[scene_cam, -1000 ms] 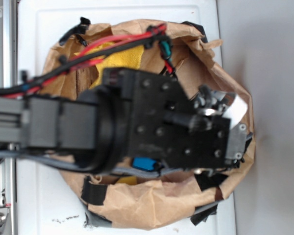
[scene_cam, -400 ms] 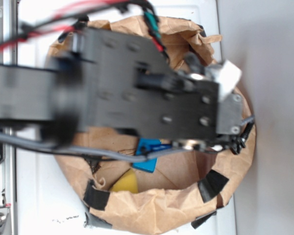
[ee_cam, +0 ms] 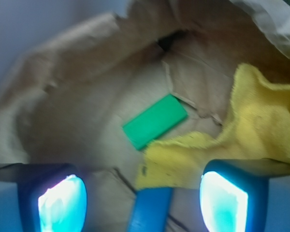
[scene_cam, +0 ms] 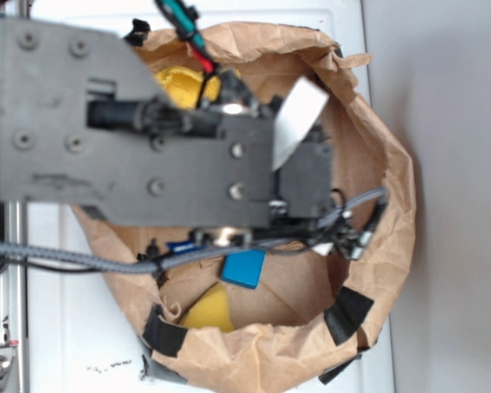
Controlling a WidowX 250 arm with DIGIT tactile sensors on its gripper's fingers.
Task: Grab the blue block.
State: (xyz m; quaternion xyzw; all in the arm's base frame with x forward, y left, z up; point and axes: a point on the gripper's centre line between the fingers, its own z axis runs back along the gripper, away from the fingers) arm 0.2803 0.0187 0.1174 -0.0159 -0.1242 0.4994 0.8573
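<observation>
Seen from the wrist, the left finger pad (ee_cam: 62,203) and its right-hand partner stand released and well apart, with nothing clamped, and the gripper (ee_cam: 142,203) hangs inside the brown paper bag (ee_cam: 72,92). The blue block (ee_cam: 150,209) shows low between the two pads, nearer the middle than either side, one narrow end rising toward the wrist; whether it rests on the bag floor or is tipped up cannot be told. It looks like a small stiff slab, light and smooth, so probably a little slippery: pinching across its two long flat faces near the middle should hold best. Ahead of the fingers lies the green block (ee_cam: 155,121), flat and apart from the blue one, a lookalike to avoid. To the right, a soft yellow cloth (ee_cam: 241,135) bunches up, its edge reaching just beside the blue block, where it might snag the right pad. The outside view shows the desk (scene_cam: 65,327) under the bag.
</observation>
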